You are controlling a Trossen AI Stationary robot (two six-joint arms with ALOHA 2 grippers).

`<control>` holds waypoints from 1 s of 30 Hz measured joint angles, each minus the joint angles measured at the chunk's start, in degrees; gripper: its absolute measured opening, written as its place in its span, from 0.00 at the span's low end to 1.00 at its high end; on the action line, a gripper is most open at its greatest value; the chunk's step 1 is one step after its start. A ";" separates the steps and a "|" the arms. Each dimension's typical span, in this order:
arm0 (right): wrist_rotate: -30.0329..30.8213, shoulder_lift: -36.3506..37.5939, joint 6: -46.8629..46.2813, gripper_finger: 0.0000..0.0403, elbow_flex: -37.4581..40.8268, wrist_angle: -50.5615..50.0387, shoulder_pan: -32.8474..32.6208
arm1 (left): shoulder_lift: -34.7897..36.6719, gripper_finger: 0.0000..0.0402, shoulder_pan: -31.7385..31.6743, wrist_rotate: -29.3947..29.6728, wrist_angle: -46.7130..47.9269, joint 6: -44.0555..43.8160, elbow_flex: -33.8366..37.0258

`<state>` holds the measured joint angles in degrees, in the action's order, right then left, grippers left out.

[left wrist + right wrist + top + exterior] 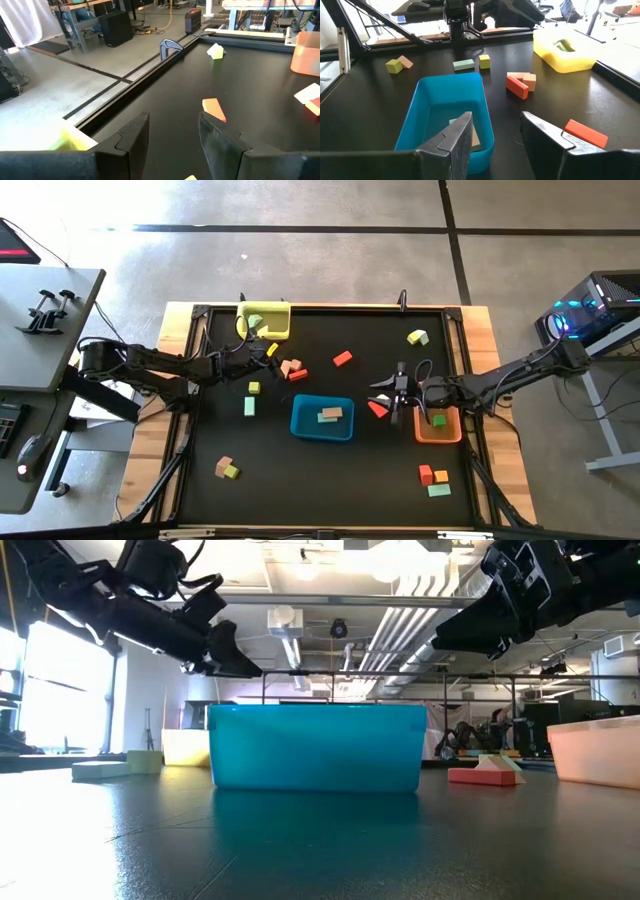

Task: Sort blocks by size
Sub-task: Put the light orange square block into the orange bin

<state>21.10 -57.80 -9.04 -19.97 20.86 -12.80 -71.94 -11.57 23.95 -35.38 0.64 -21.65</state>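
High view, left to right: the left gripper (pixel 262 356) hovers just below the yellow tray (pixel 266 319), fingers apart and empty, and the right gripper (pixel 392 393) hangs between the blue tray (pixel 303 424) and orange tray (pixel 443 436), likewise spread and empty. Blocks lie scattered: a lime cube (pixel 254 387), a red bar (pixel 297 374) touching tan pieces, an orange bar (pixel 343 358). The packed red-and-tan cluster risks a nudged neighbour or a double grab. The right gripper covers part of a red block; sizes inside the trays are hard to judge.
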 joint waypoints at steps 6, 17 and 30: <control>-0.02 0.02 0.45 0.40 0.00 -1.69 0.42 | 0.00 0.39 -0.02 0.00 0.01 0.00 0.00; 0.02 0.02 -5.40 0.41 -9.12 -27.22 2.34 | 0.00 0.39 -0.02 0.01 0.01 0.02 0.00; -20.83 0.02 -25.17 0.58 -24.38 -51.86 0.14 | 0.00 0.39 -0.02 -0.01 0.03 0.01 0.00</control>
<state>0.27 -57.78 -34.20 -44.35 -30.99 -12.66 -71.94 -11.60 23.94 -35.35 0.65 -21.65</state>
